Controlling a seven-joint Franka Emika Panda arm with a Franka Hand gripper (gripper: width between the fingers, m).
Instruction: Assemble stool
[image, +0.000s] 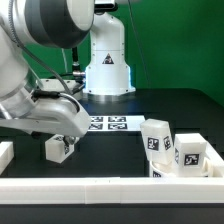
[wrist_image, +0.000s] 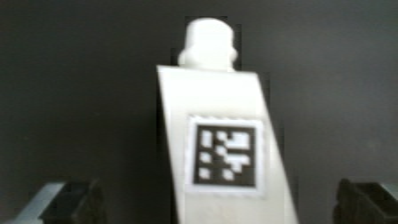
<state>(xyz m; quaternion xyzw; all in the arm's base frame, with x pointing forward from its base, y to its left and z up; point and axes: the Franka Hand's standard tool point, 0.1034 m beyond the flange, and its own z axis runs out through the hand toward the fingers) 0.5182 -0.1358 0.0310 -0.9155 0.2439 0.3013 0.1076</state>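
Here, wide-spread jaws flank a leg (wrist_image: 210, 120) (tag up) — not touching.

Hovers low over a small white leg (image: 57, 148) on the dark counter (image: 175, 105). Stands apart from a tagged leg (image: 157, 138) and a second leg (image: 190, 152), marker board (image: 110, 123) between.

No legible words or numbers, it seems; only square coded tags on the leg (wrist_image: 215, 125) and the marker board (image: 108, 123)
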